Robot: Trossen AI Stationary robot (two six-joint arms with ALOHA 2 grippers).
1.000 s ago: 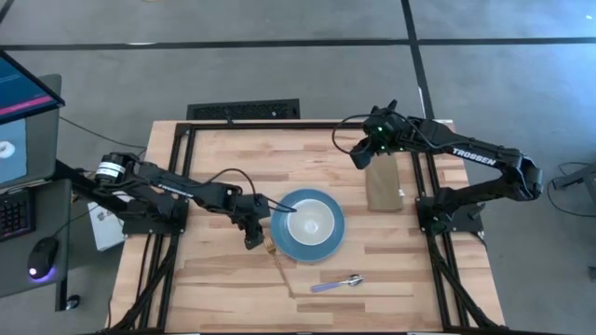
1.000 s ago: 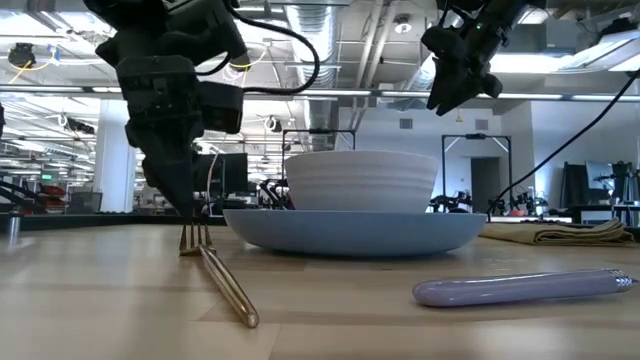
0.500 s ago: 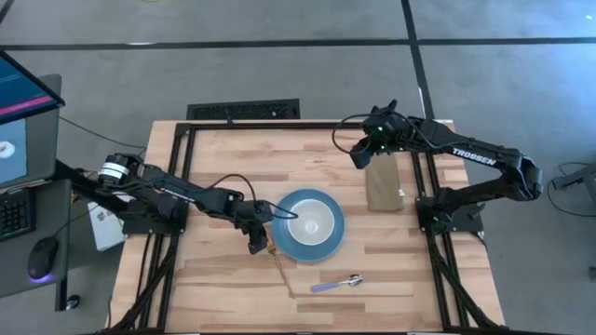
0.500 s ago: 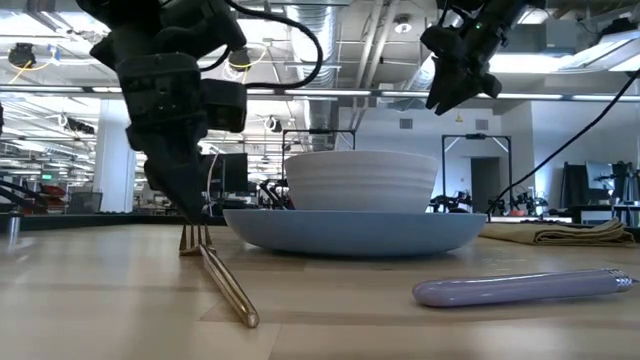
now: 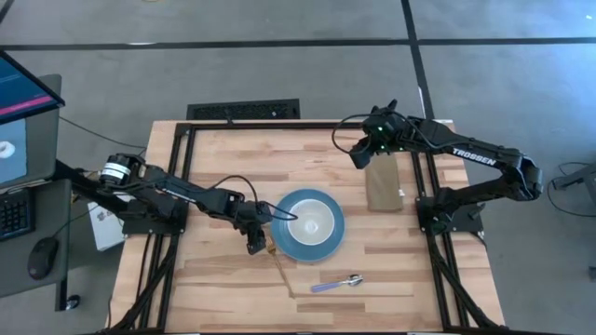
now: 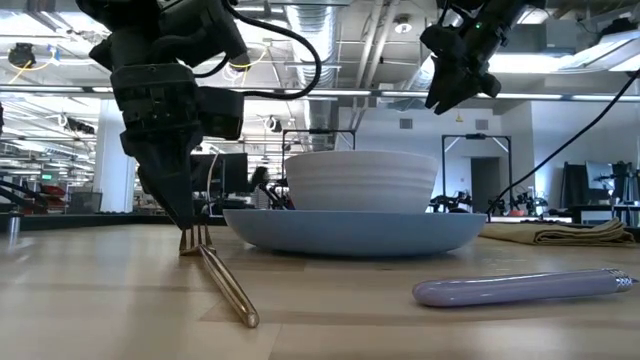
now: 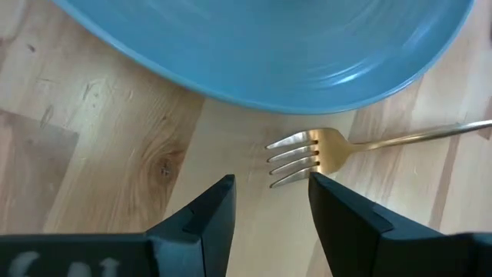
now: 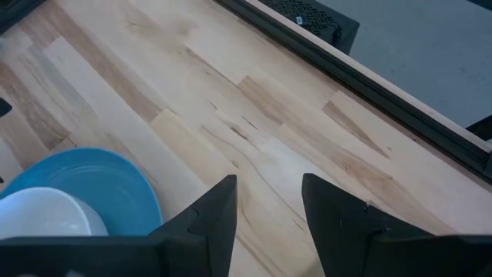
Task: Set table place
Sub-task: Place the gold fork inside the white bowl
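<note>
A gold fork [image 5: 280, 268] lies flat on the wooden table [image 5: 214, 154], its tines [image 7: 294, 158] beside the rim of a blue plate [image 5: 321, 244]. A white bowl [image 5: 307, 221] stands on the plate. A spoon with a lavender handle [image 5: 336, 283] lies nearer the near edge. My left gripper [image 5: 254, 244] is open and low over the table, pointing down, its tips [image 7: 270, 185] either side of the bare wood just short of the tines [image 6: 195, 238]. My right gripper [image 5: 358, 154] is open, raised above the far part of the table [image 8: 269, 131].
An olive-brown pad [image 5: 384, 186] lies on the table's right part, below the right arm. The plate with the bowl [image 6: 362, 180] stands close to the right of the left gripper [image 6: 180, 215]. Bare wood shows to the left of the fork and along the near edge.
My left gripper has crept a little toward the near edge, closer to the fork's tines, and has stayed open. The fork, plate, spoon and right arm have kept still.
</note>
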